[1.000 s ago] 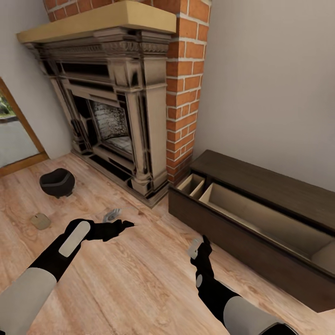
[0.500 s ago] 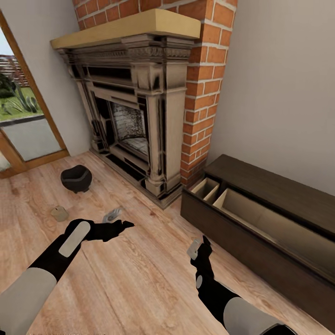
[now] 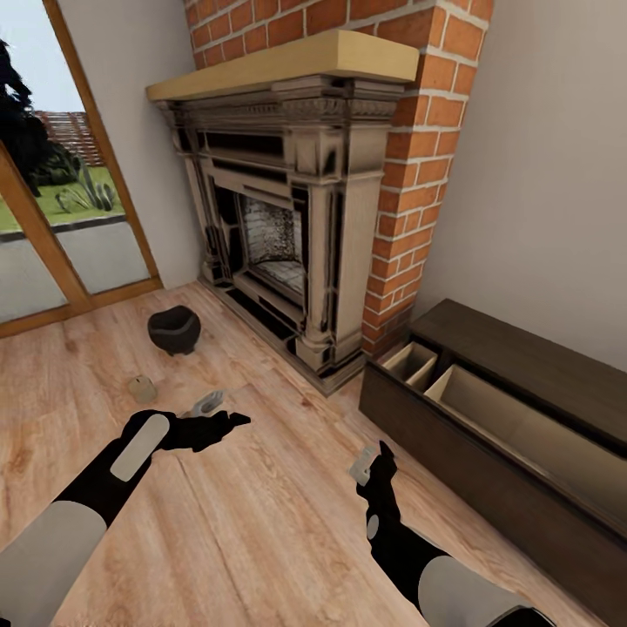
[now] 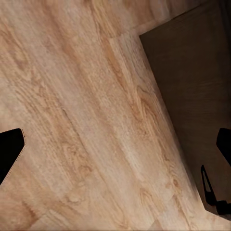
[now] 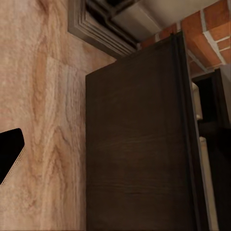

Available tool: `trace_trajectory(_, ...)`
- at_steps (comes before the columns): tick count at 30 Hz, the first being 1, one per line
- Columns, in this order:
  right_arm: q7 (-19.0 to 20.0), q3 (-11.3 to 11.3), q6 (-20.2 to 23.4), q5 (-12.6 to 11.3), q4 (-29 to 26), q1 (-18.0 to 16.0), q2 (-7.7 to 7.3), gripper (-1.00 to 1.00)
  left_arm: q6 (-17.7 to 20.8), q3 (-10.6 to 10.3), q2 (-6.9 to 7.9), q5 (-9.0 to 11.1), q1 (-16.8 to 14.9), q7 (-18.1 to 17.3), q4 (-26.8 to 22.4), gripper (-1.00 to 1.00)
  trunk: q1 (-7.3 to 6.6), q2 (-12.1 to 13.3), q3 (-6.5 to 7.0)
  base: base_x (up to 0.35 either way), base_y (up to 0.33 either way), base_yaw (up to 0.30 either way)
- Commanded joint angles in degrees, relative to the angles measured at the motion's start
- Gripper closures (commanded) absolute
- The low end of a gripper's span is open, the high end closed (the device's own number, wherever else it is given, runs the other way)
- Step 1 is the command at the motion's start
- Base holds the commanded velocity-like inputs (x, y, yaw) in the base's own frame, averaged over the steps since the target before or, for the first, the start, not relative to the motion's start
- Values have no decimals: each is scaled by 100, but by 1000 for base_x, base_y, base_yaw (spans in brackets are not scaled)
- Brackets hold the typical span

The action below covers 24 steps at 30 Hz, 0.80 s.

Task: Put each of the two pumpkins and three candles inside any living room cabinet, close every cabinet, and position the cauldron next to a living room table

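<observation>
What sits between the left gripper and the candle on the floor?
Nothing visible. In the head view the candle lies on bare floor just beyond the left gripper, apart from it. The cauldron stands farther off, past the candle, not between them.

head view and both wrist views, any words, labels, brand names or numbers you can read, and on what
None: no readable text in these pictures.
The cabinet front is plain dark wood grain, no label.
The cauldron and the candle on the floor carry no markings.
The fireplace shows carved ornament, not letters.
The pale panels on the left gripper and right gripper are blank.
</observation>
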Motion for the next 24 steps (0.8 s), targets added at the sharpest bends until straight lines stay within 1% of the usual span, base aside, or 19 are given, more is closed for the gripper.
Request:
trace_trajectory(1,0,0,-1,2,0,0,0,-100,0,0,0,-2,0,0,0,-100,0,0,7,0,0,208)
trace_trajectory(8,-7,0,5,-3,-28,0,5,-100,-1,0,0,-2,0,0,0,-100,0,0,17,0,0,104)
trace_trajectory(24,-9,0,5,-3,-36,0,9,-100,-2,0,0,14,0,-42,9,-100,0,0,18,0,0,276)
